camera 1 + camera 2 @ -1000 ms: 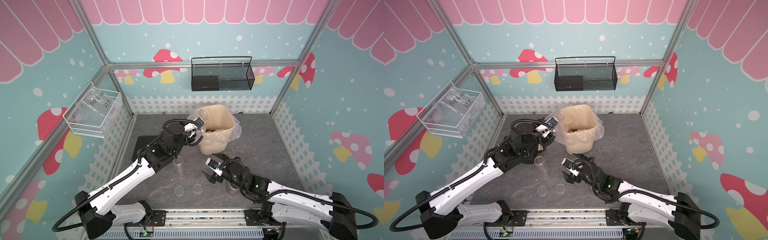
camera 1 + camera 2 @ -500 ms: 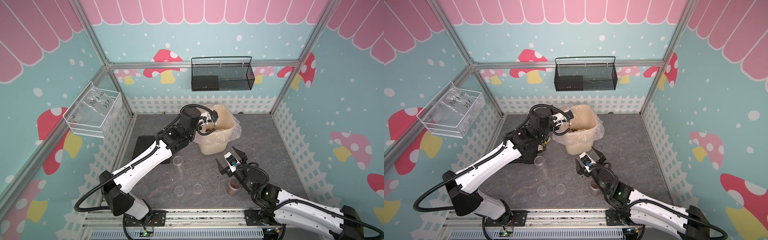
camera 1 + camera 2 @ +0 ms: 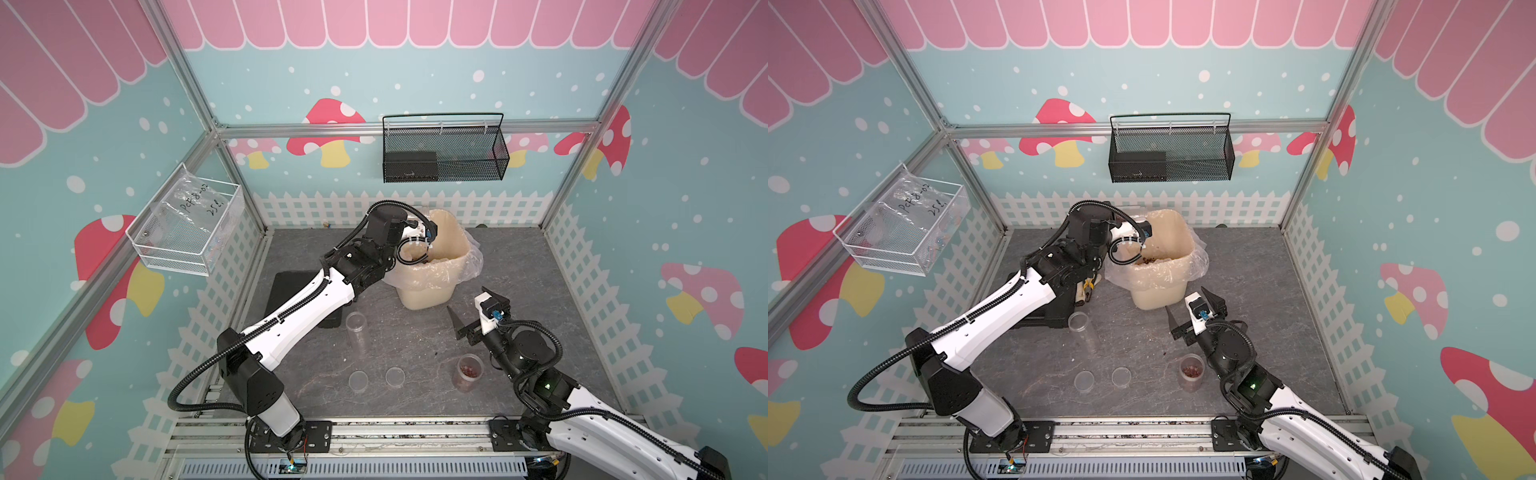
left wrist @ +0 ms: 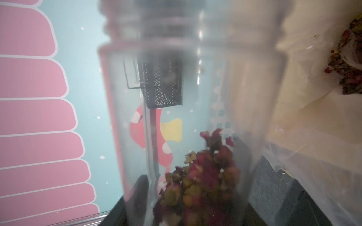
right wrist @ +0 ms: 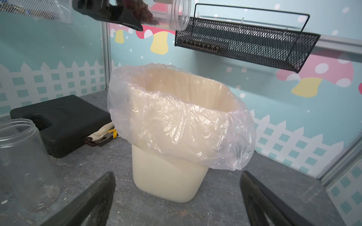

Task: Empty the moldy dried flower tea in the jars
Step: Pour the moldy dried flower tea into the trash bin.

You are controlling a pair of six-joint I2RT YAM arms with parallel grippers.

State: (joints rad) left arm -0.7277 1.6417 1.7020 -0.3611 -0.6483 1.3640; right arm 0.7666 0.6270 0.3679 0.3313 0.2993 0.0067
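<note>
One jar [image 4: 244, 88], cropped and blurry, pinched in the left gripper [image 5: 141, 17]; right gripper [image 5: 177, 176] spread, empty.

Handwritten "PCT8-02" on clear bag [image 3: 189, 210] in wire basket [image 3: 171, 254]

Teal walls [image 3: 291, 75] with pink scallops [image 3: 332, 20] and mushroom prints [image 3: 332, 133], white picket-fence trim [image 3: 332, 208], grey stone-look table [image 3: 519, 266], black mesh basket [image 3: 465, 166] hung on the back wall.
</note>
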